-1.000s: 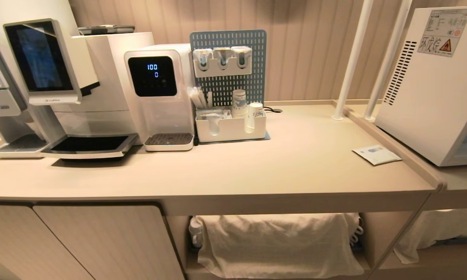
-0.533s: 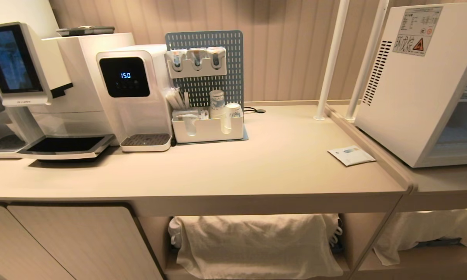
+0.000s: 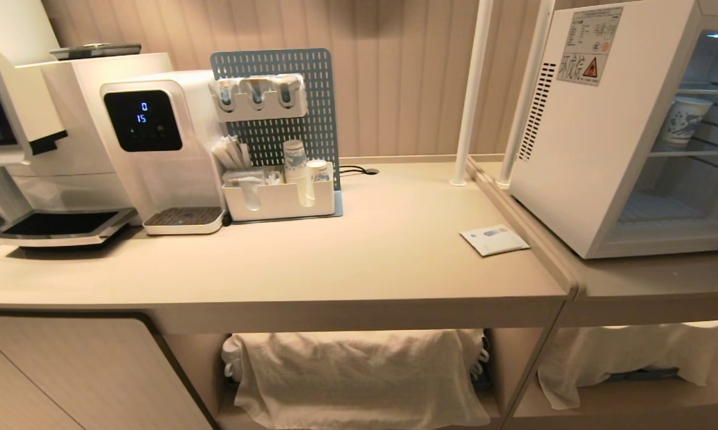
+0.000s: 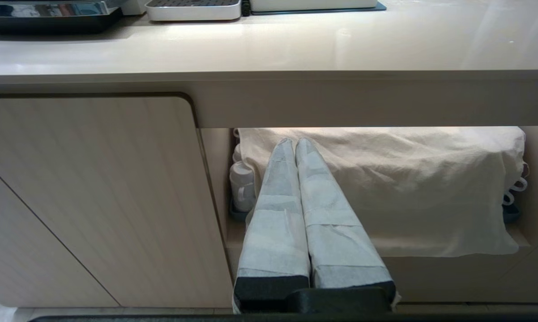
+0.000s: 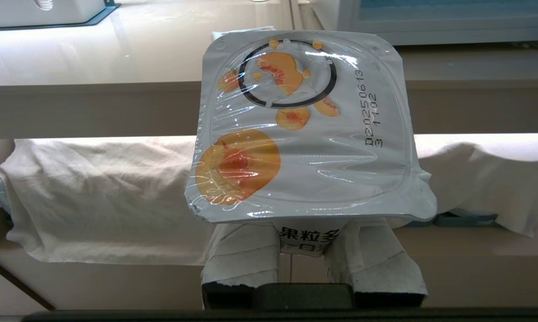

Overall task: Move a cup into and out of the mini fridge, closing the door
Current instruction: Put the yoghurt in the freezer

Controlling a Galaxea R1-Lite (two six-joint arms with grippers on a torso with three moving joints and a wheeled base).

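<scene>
Tabletop (image 3: 395, 251) level lying above both grippers: right gripper (image 5: 307, 250) gripping the cup (image 5: 305, 129), mini fridge (image 3: 604, 131) standing up-right; left gripper (image 4: 296, 147) closed, empty.

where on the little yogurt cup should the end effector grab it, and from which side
On the narrow body below the lid, from the side, as the right end effector grips the cup now: a wrapped finger flanks each side of the printed wall. The flat foil lid flares wider than the body, so it overhangs the fingers and would probably resist slipping through; the thin lid itself offers little to pinch.
</scene>
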